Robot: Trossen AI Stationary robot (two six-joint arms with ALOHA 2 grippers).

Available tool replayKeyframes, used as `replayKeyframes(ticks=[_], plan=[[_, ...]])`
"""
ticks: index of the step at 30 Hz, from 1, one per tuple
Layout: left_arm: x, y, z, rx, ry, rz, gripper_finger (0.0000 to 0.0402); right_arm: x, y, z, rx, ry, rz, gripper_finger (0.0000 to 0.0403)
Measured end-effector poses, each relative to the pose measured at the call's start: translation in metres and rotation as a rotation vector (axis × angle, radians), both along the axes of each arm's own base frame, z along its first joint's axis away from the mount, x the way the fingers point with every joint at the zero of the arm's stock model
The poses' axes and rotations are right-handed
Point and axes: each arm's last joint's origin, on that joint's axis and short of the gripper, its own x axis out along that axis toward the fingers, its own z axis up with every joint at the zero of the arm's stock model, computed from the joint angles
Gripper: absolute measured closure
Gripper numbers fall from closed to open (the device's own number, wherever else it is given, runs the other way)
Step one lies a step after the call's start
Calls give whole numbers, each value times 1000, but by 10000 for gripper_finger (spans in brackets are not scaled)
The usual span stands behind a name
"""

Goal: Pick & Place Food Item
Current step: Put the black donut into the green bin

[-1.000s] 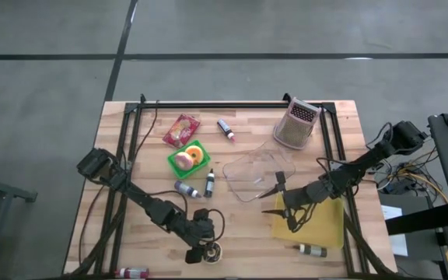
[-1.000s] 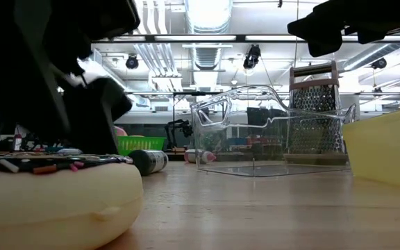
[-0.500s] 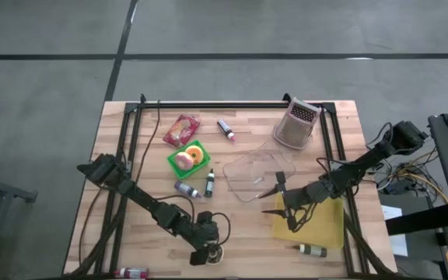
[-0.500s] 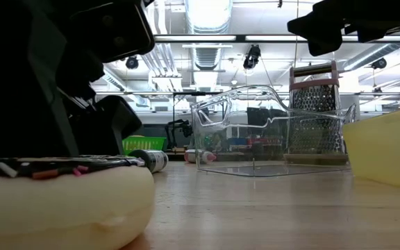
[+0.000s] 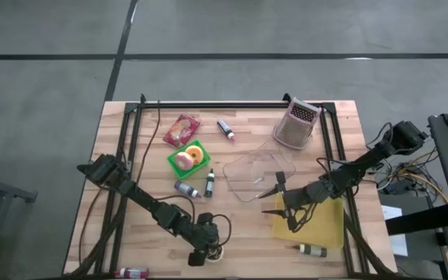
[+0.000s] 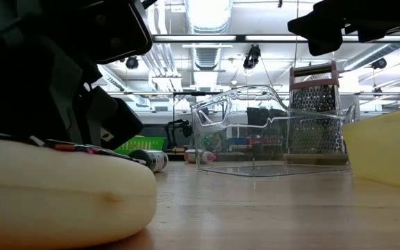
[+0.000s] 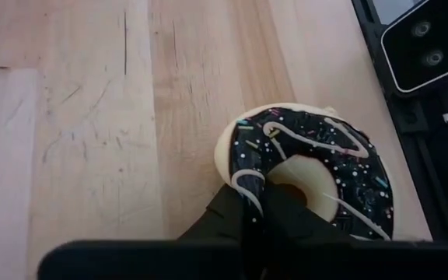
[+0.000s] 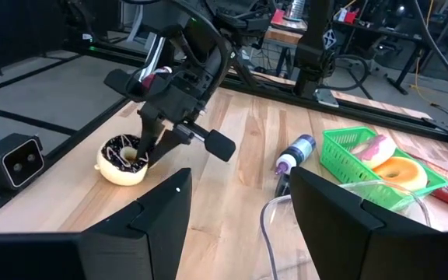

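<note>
My left gripper (image 7: 261,204) has pinched the rim of the chocolate-glazed donut (image 7: 306,167) at the table's (image 5: 131,233) near edge. It's a thin bite on soft dough, which I reckon could tear or slip when lifted. The right gripper (image 5: 278,204) waits open beside the clear container (image 5: 259,175).

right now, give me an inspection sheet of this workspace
surface: wooden table, black frame rails.
job's things: chocolate donut at the near edge; clear tub mid-table.
clutter: green basket, grater, yellow tub, small bottles, red packet.
grippers: left gripper shut on the donut's ring; right gripper open above the tub's edge.
cables: black cable along the left rail.
surroundings: grey floor, equipment beyond the table.
</note>
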Motion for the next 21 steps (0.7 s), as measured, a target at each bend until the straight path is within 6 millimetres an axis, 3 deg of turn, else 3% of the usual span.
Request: replayKeyframes(ticks=[10, 21], plan=[[0, 0, 0, 21, -30, -50, 389, 0, 0, 0, 0, 0, 0, 188], [8, -5, 8, 47, -296, -185, 389, 0, 0, 0, 0, 1, 1, 188]])
